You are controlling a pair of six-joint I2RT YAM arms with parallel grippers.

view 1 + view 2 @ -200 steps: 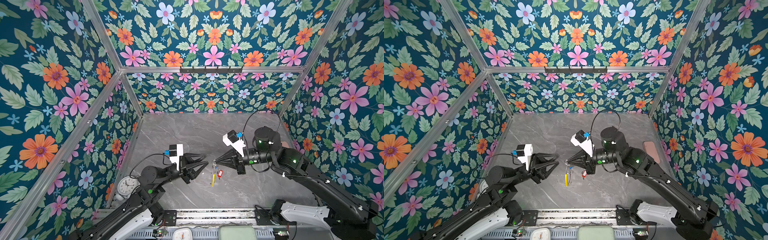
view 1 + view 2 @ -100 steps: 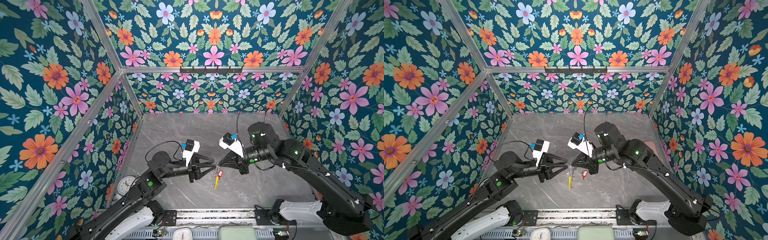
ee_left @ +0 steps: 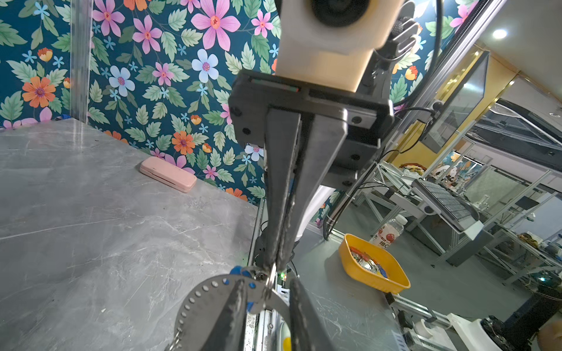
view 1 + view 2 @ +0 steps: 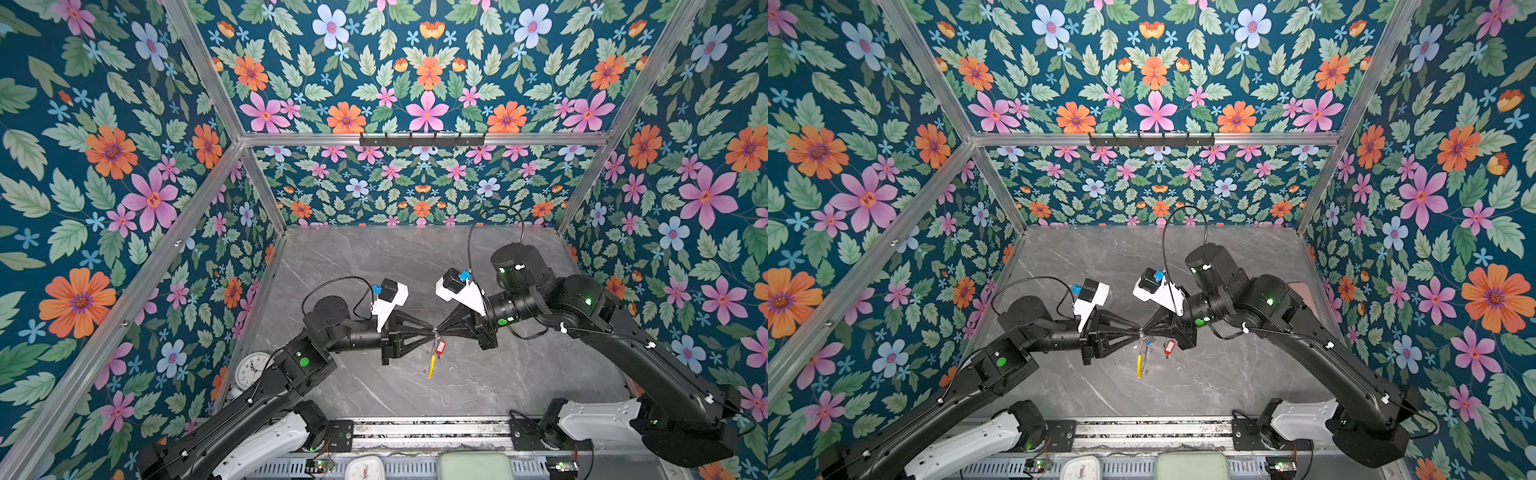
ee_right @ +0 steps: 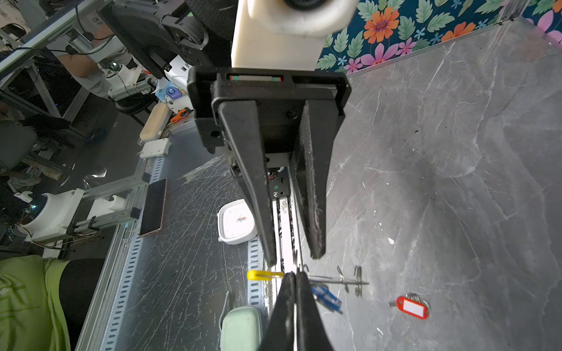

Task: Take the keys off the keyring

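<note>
1. In both top views the two black arms meet tip to tip in the lower centre of the frame, above the grey marble-patterned table [image 4: 374,257].
2. The right gripper [image 5: 294,278] has its jaws pressed together on the rim of the keyring [image 3: 197,304], a large thin dark grey hoop held clear of the table.
3. The left gripper [image 5: 293,256] has its jaws apart, its tips on either side of the hoop's edge, just beside the right gripper's tips. Whether they touch the hoop cannot be told.
4. A yellow piece on the hoop hangs just below the meeting point.
5. The small blue-tagged key [image 5: 327,297] hangs at the hoop, just beside the right gripper's fingers.
6. The small red-tagged key [image 5: 412,307] lies flat on the table, apart from the hoop, in the lower right of the right wrist view.
7. Bare small metal loops [image 5: 358,281] sit on the hoop.
8. A round white clock [image 4: 251,368] stands at the table's left edge, and a flat pink case [image 3: 168,174] lies against the floral wall.
</note>
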